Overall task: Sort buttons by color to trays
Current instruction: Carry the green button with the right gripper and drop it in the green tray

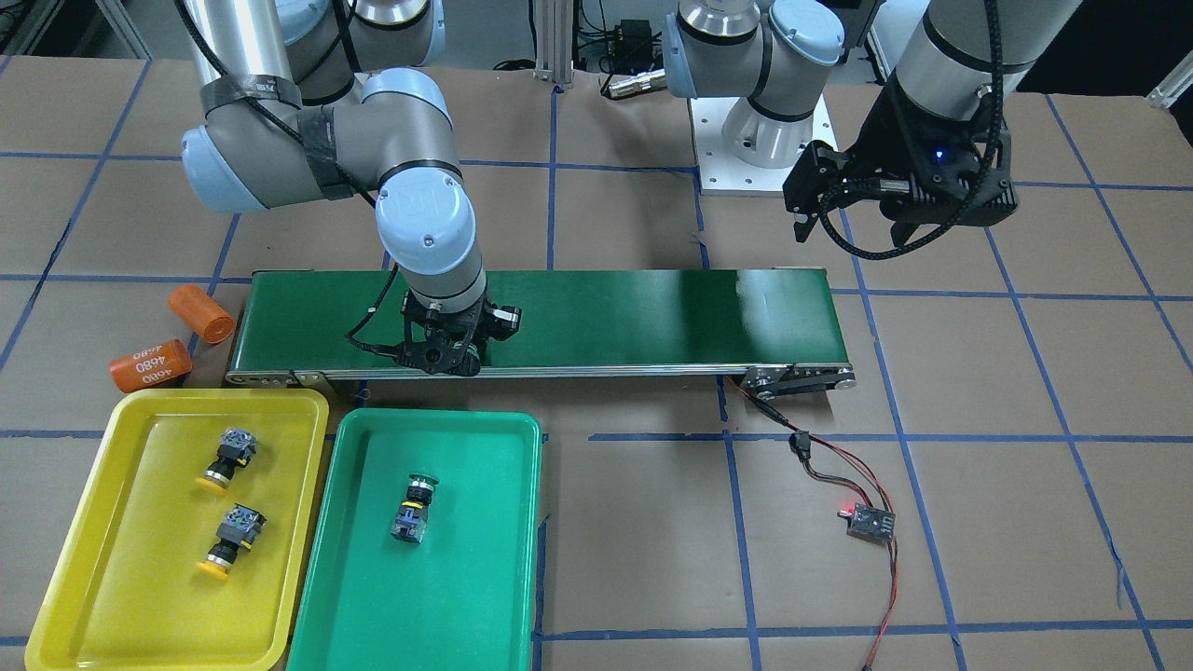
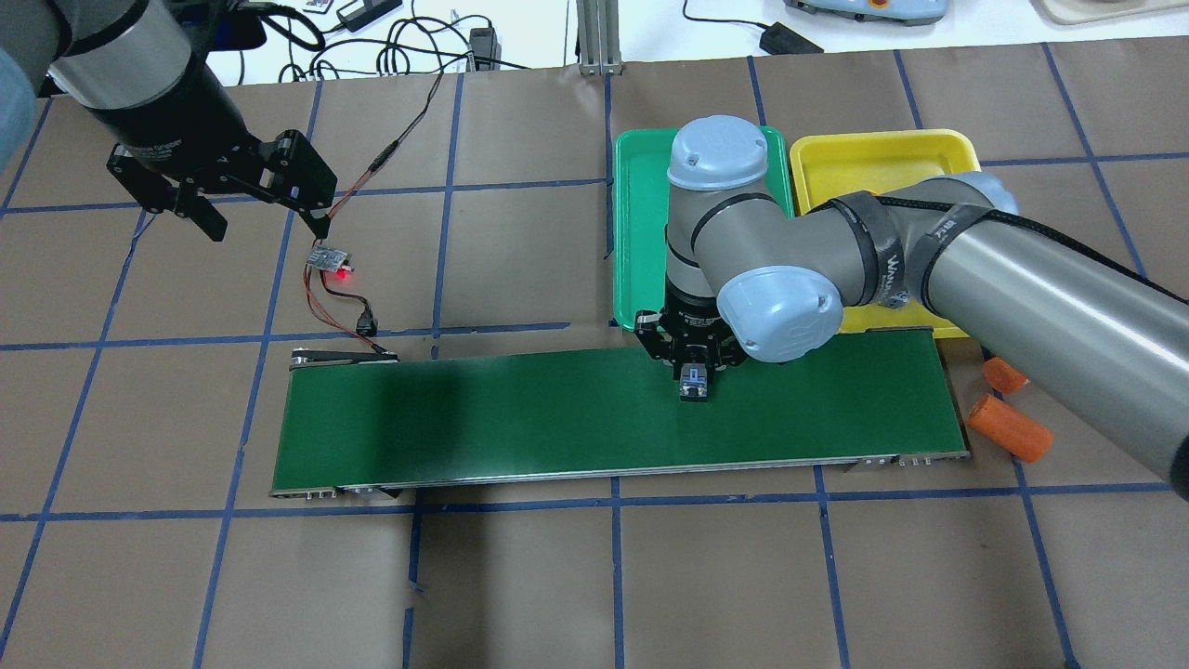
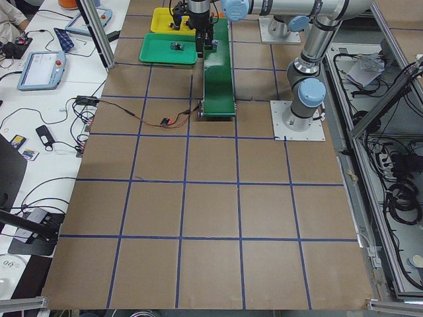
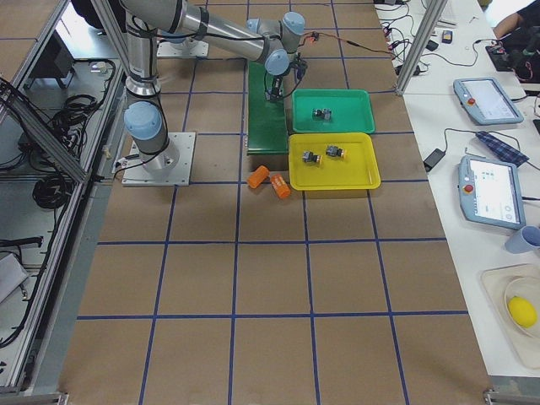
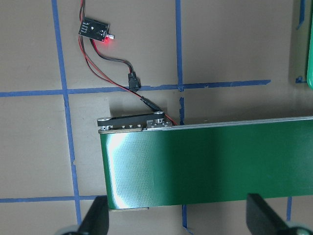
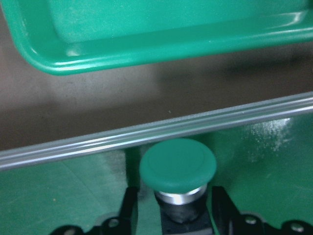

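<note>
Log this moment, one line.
right tool: open around green button on belt | left tool: open, empty | yellow tray: two yellow buttons | green tray: other green button

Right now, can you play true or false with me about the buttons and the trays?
1. Two yellow buttons lie in the yellow tray. True.
2. The green tray holds two buttons. False: only one green button lies in it.
3. A second green button sits on the conveyor belt, between the fingers of the right pincer. True.
4. The left pincer is shut on a button. False: it is open and holds nothing.
</note>
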